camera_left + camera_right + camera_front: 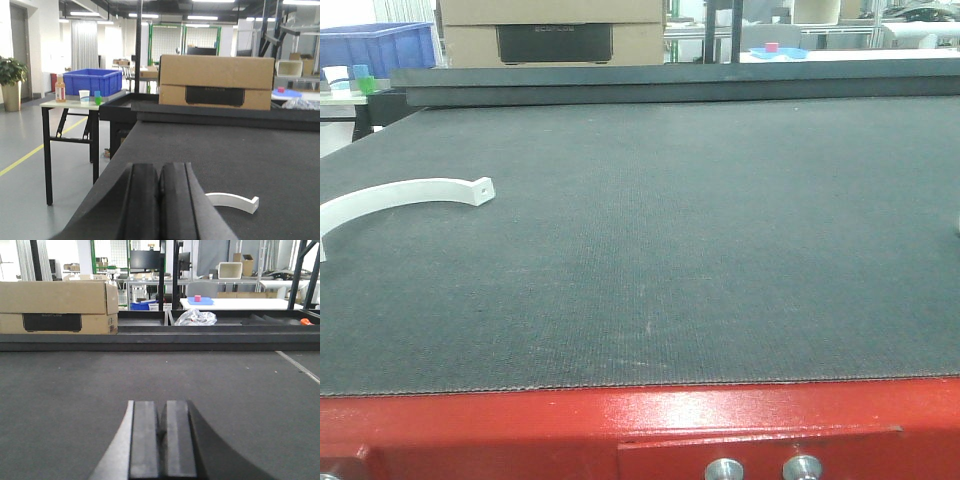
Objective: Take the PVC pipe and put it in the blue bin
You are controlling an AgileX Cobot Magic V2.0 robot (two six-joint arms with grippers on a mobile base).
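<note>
Left gripper [159, 175]: fingers pressed together, holding nothing, low over the dark mat [700, 250].
Right gripper [163, 412]: fingers pressed together, holding nothing.
PVC pipe [410, 193]: lay flat on the mat's left side, near the left gripper but not touching it.
Blue bin [93, 81]: stood on a side table [70, 104] off the mat's far left.

The PVC pipe [405, 192] runs past the left edge.

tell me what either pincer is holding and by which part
Nothing is held. The left pincer and right pincer are both shut on nothing; the pipe lies free on the mat.
</note>
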